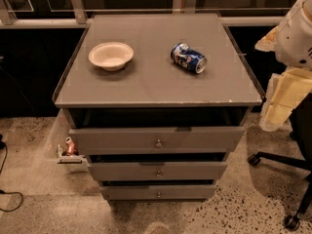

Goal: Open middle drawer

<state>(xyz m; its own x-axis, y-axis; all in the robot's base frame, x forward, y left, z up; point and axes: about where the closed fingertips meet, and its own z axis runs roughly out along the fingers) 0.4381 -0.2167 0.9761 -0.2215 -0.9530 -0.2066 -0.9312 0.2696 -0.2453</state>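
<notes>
- Gripper (pixel 285 99): right edge, just off the cabinet top's (pixel 156 89) corner; fully open, holding nothing.
- Middle drawer (pixel 157 171): second front down.
- Top: bowl (pixel 111 55), can (pixel 188 58) lying, apart.
- Speckled floor (pixel 39 208).

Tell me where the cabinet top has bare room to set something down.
The cabinet top is bare across its front, below the bowl and can, and between those two. Nowhere is crowded. The tool hangs off its right side, beyond the can.

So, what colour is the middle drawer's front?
Middle drawer: grey, camera view. End effector hangs right of the cabinet.
</notes>
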